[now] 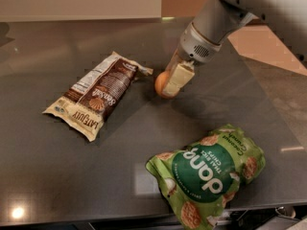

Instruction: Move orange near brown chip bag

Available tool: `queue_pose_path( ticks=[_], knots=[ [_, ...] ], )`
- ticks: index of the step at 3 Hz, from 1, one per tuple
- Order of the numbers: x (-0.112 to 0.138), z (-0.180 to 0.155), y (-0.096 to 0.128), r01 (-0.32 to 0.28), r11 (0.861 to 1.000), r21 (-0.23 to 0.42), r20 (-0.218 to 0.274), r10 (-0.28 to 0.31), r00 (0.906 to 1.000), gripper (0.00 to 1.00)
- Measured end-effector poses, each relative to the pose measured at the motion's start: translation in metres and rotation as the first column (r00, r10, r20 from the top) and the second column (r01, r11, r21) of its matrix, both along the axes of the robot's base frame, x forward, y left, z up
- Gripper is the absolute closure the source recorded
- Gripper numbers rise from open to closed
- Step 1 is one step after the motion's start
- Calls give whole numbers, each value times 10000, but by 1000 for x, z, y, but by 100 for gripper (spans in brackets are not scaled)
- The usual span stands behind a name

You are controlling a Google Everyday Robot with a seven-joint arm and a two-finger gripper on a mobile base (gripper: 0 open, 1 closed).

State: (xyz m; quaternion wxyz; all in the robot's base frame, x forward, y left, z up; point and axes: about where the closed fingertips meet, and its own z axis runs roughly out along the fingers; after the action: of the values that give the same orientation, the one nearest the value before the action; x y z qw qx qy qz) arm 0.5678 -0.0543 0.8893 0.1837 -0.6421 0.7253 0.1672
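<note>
Camera view, single frame. Dark grey table [57, 176] with three items on it.

Gripper [169, 88]: reaches in from the upper right on the grey arm [211, 25], angled down and to the left, over the middle of the table. It is closed on the orange [159, 83]. The cream-coloured near finger [179, 77] lies across the fruit's right side and hides part of it; the far finger runs behind the fruit. Only the left portion of the orange shows past the finger.

Orange position: right at the gripper tips, low over the table surface. Cannot tell whether its underside touches the table.

Brown chip bag [98, 92]: lies flat to the left of the orange, long axis running from upper right to lower left. Its upper right corner points toward the orange and sits just beside it, with a narrow strip of table between them. No contact visible.

Green bag [208, 171]: lies flat near the front right edge of the table, well apart from the orange and the gripper.
</note>
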Motion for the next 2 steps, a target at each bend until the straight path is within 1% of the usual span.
queue_pose_path(
  ticks=[1,2],
  knots=[
    [-10,-4,28,-42,10000,-64,105,43,9999,100],
    [-19,-10,50,-114,9998,-157,131,116,9998,100]
  ],
)
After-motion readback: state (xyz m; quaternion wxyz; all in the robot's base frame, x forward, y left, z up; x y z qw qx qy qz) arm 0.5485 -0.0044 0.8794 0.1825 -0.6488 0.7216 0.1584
